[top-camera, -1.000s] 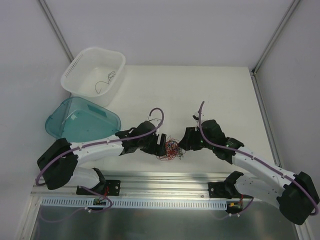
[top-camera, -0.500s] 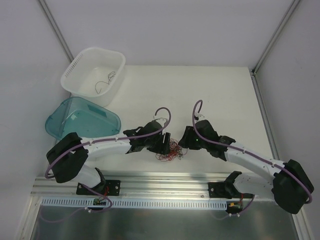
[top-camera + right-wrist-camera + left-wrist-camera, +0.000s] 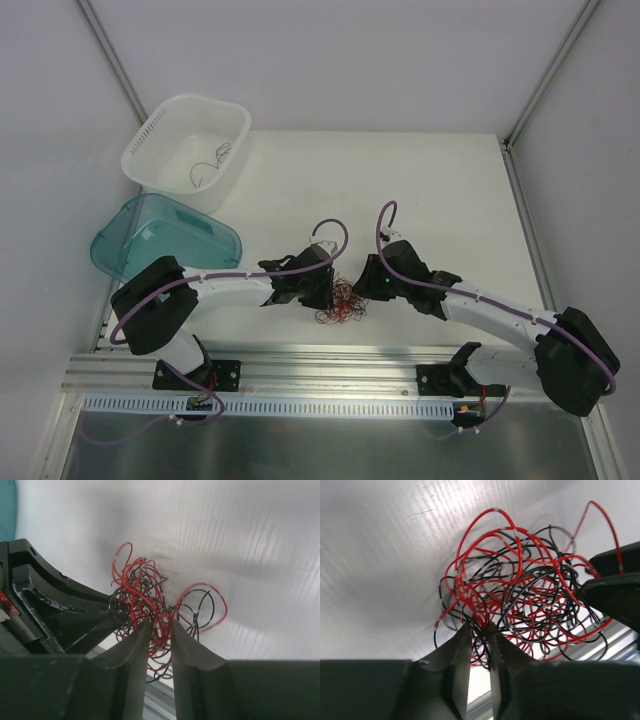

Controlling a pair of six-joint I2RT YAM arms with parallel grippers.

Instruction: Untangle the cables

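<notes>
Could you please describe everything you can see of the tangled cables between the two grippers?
The cables are a loose ball of hair-thin, curly wires, some red, some black, knotted through one another, with a few loops sticking out. It is near the front edge of the white table, between the two arms. The left gripper pinches strands on one side, the right gripper on the other. Whether it rests on the table is unclear.

The cables [image 3: 343, 302] (a red-and-dark knot) sit between the left fingers [image 3: 329, 288] and right fingers [image 3: 362, 290], seemingly touching both.
</notes>
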